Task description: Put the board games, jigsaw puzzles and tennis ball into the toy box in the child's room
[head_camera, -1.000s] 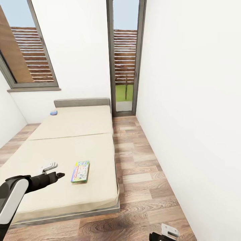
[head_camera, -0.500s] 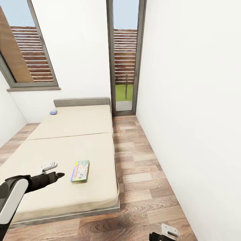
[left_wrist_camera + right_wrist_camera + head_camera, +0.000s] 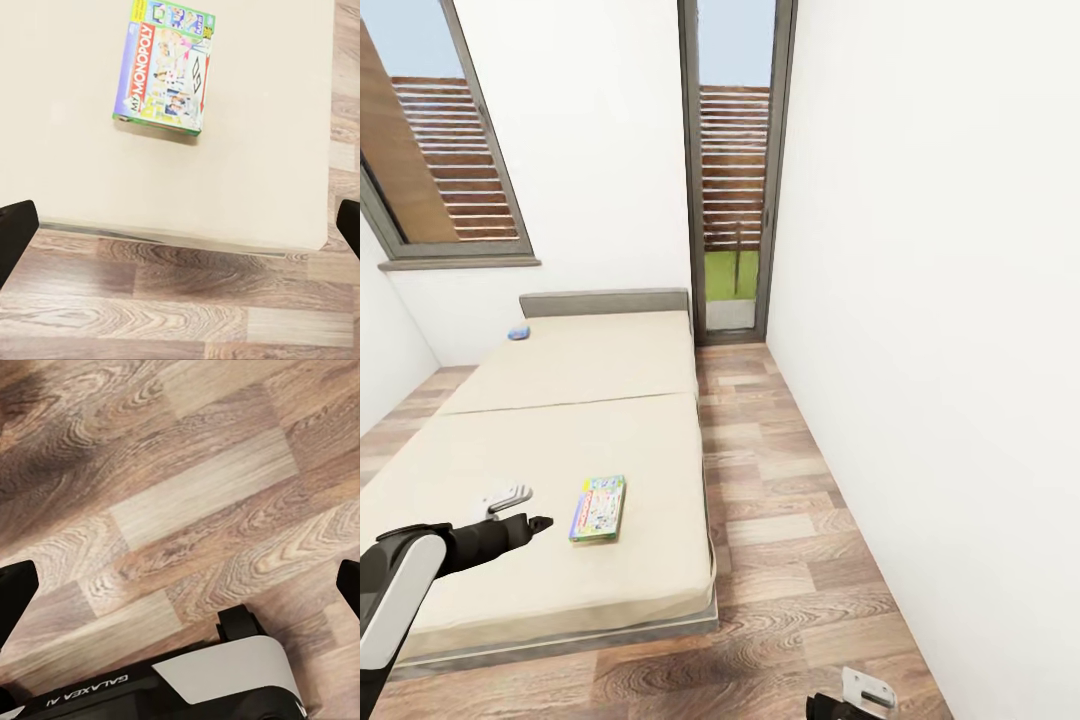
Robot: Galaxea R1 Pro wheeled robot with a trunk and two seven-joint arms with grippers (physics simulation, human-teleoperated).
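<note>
Slightly shifted since a second ago, the head view has slid bed [image 3: 560, 590] and green board game [image 3: 598, 508] upward. Left hand [image 3: 520, 509], extended low over the mattress with fingers spread wide and empty, hovers just beside the game. Right hand [image 3: 857, 697] hangs above the wooden floor [image 3: 780, 500], fingers apart. Farther off, a small blue board game [image 3: 518, 333] lies near the headboard [image 3: 605, 302].

- Green board game [image 3: 166, 66], flat on the bed [image 3: 247, 172]: "MY MONOPOLY" in white letters on a red band along the box's long side, left wrist view. Smaller print on the lid too fine to read.
- Robot's white and black body panel [image 3: 217, 675], right wrist view: "GALAXEA", printed upside down, followed by "AI".
</note>
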